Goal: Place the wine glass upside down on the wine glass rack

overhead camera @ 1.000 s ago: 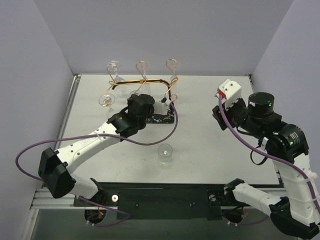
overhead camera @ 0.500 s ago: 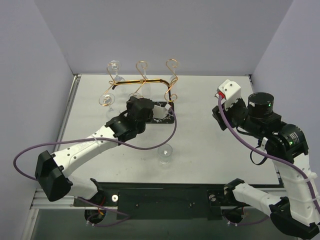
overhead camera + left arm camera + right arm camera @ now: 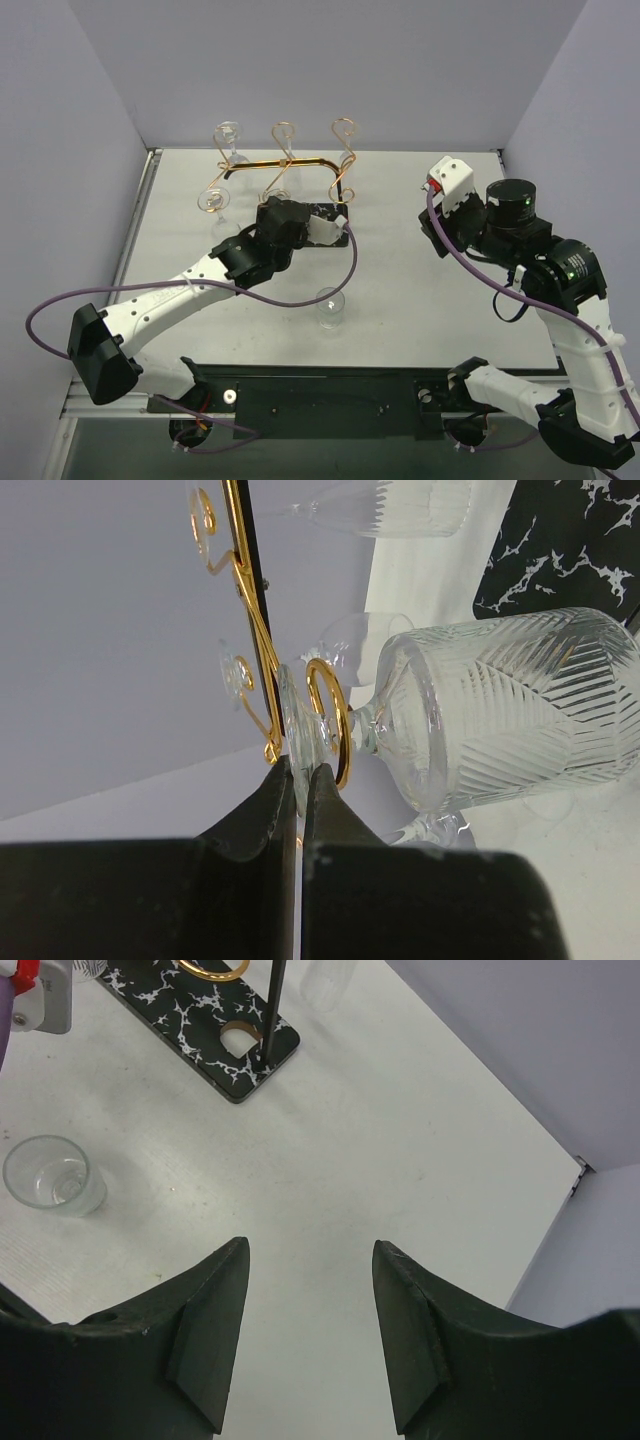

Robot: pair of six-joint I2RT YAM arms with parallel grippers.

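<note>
Within left gripper (image 3: 299, 772), seemingly, wine glass (image 3: 500, 710)

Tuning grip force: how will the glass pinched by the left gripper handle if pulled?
Likely fragile: the left gripper pinches the wine glass only by its thin foot rim. Probably slippery, being smooth clear glass. The big cut bowl may lever it askew.

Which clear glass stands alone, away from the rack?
The clear glass standing upright on the white table, mouth up; the others are at the copper-gold wire rack.
</note>
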